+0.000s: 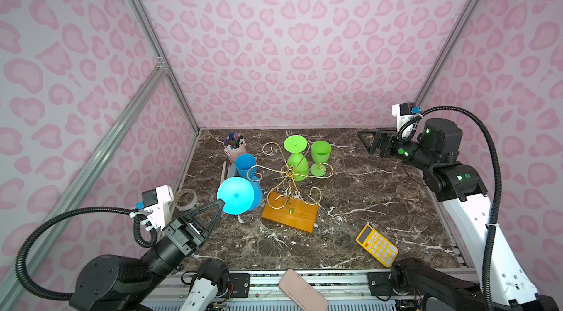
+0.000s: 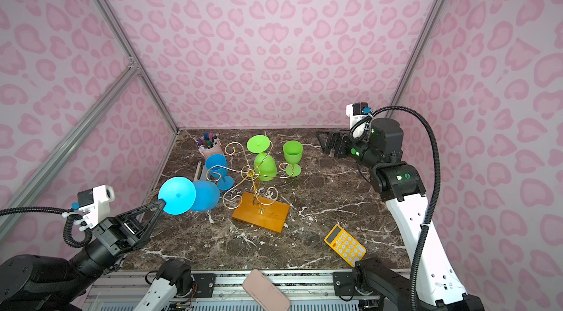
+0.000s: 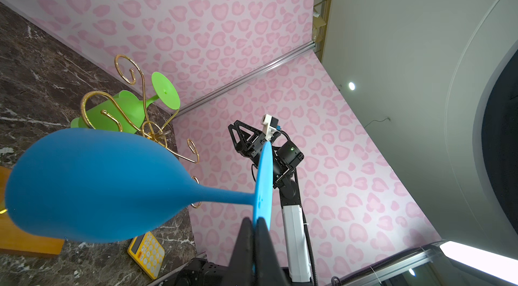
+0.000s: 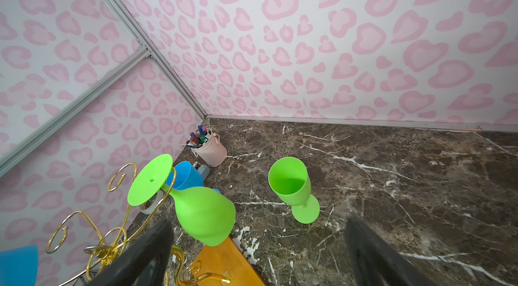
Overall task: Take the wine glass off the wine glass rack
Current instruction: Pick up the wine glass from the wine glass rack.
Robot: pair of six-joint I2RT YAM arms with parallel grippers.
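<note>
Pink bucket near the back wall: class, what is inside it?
The pink bucket holds a bunch of coloured pens, sticking out above its rim. Its wall hides their lower parts.

White-and-black arms (image 1: 466, 221), ribbed black cables (image 1: 498, 184), triangular black fingers (image 3: 246, 242), small green lights (image 1: 467, 176)

Rack (image 1: 300, 218) sits at centre of table (image 1: 380, 190). From rack: hanging glass (image 1: 297, 166) on 12 o'clock arm; standing glass (image 1: 320, 154) on table at 1 o'clock; inverted glass (image 1: 239, 195) at 9 o'clock, held in left gripper; pen pot (image 1: 234, 149) at 11 o'clock; calculator (image 1: 377, 245) at 4 o'clock; tape roll (image 1: 185, 199) beyond inverted glass.
</note>
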